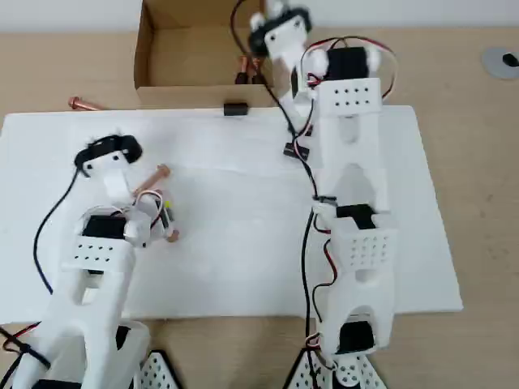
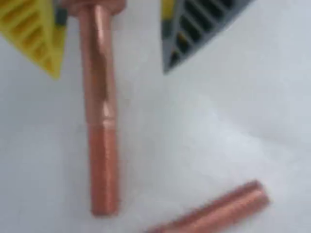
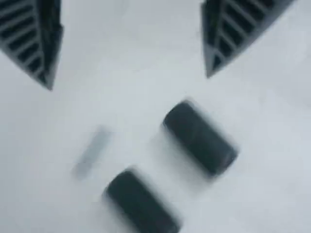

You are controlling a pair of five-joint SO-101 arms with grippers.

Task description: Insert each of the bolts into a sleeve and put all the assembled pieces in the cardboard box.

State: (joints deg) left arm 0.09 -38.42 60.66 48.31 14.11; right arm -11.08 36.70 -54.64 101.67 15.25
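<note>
The left gripper (image 2: 111, 70) is seen spread open, with one yellow finger and one dark ribbed finger on either side of a long copper-coloured metal bolt (image 2: 99, 145). The bolt lies flat on the white mat (image 1: 243, 243) at the lower left of the high view, and nothing is gripped. A second copper bolt (image 2: 218, 208) lies near it.

The step in hand is judged to be picking up the first bolt. As it sits closer to the yellow finger, the jaws should be centred over the shank before closing. The grip is best taken near the head, so that the free end is left for a sleeve.

The right gripper (image 3: 129, 78) is wide open and empty above two short black cylindrical sleeves (image 3: 199, 138), which lie apart on the mat.

The brown cardboard box (image 1: 144, 49) stands at the upper middle on a light wooden table (image 1: 478, 162), with copper-and-black pieces (image 1: 246, 71) inside. Another copper bolt (image 1: 83, 104) lies off the mat at the upper left.
</note>
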